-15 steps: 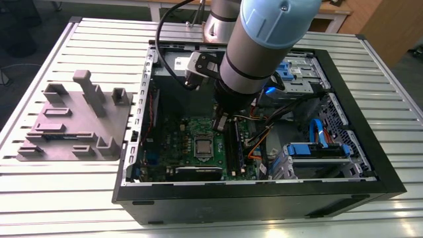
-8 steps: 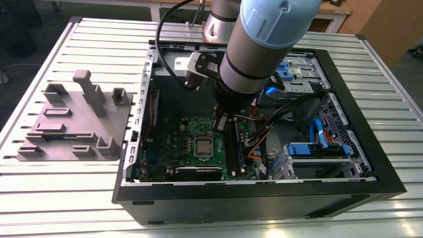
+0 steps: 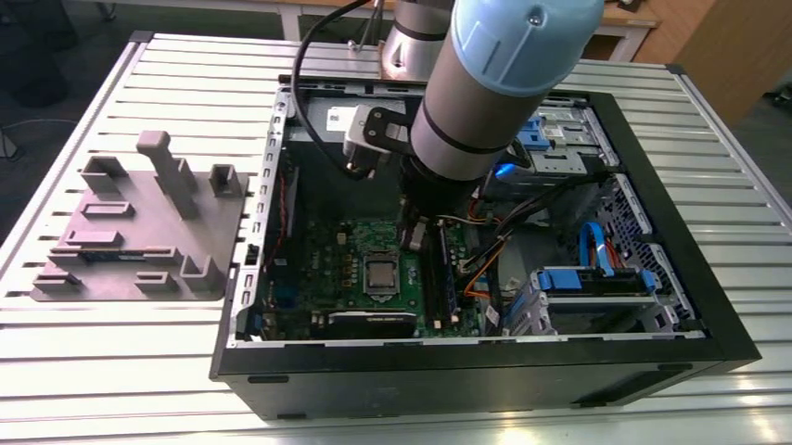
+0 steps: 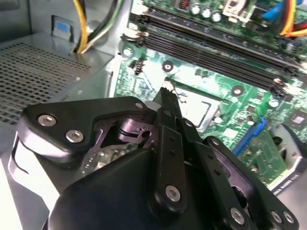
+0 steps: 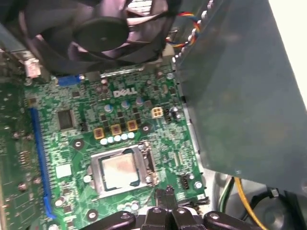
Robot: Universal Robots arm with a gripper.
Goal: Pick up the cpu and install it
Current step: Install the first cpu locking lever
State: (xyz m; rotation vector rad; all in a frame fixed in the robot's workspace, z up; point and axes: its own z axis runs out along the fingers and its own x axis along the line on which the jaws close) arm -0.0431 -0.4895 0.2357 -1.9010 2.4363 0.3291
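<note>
1. Ext. view, 9 o'clock: grey fixture plate [image 3: 136, 232] is lying on the slatted table [image 3: 74, 352], well apart from the work. No chip is visible on it.
2. Centre: open PC case [image 3: 495, 380] is lying on its side, with the motherboard [image 3: 334, 250] facing up.
3. The cpu [image 3: 380, 274] is sitting flat in its socket, near the centre of the board, silver top up. In the first wrist view the cpu [image 5: 120, 170] is lying square inside the socket frame.
4. The gripper [image 3: 416, 239] is hanging at approx. 1 o'clock of the cpu, near but apart from it. In both wrist views its tips [image 4: 166, 91] [image 5: 166, 192] are pressing together, jaws narrow, carrying nothing. Whether they are touching the board: cannot tell.
5. At 3 o'clock: the blue drive bay [image 3: 594, 278] is not involved.

Status (judgement): pick-up and placement are looking complete, as the chip is resting in the socket and the gripper is empty. Socket latch condition: cannot tell, so lock-down is unconfirmed.
</note>
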